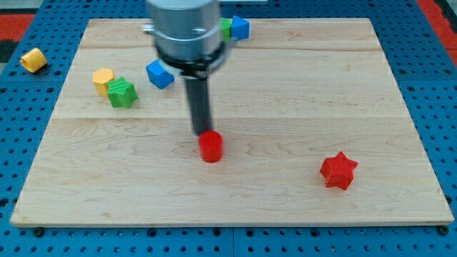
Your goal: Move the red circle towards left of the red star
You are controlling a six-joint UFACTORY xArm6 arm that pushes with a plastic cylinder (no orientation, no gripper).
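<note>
Nearest the view's bottom lies the front edge of the wooden board (235, 214), the largest thing in sight, a pale plank surface sitting on a blue perforated table (428, 28) that shows around it on every side.

Next in size is my own arm housing (184, 28), a grey cylinder blurred at the view's top, from which my dark rod (198, 103) drops straight down toward the middle of the board. I have no jaws to open or close and I hold nothing; my tip (203, 134) only rests against things. It sits right at the upper edge of the red circle (211, 147), touching it or as good as touching, on the side toward the view's top and a shade to the left.

That red circle lies near the board's centre, well apart from the red star (338, 170), which sits to the view's right and a little lower.

Smaller pieces cluster toward the view's upper left: a green star (122, 93) just beside a yellow block (103, 78), and a blue cube (160, 74) near my rod's upper part. Behind my housing, a second blue cube (240, 28) sits against a green block (226, 28) that is mostly hidden. Off the board, at the view's far left, a yellow block (33, 60) lies on the table.
</note>
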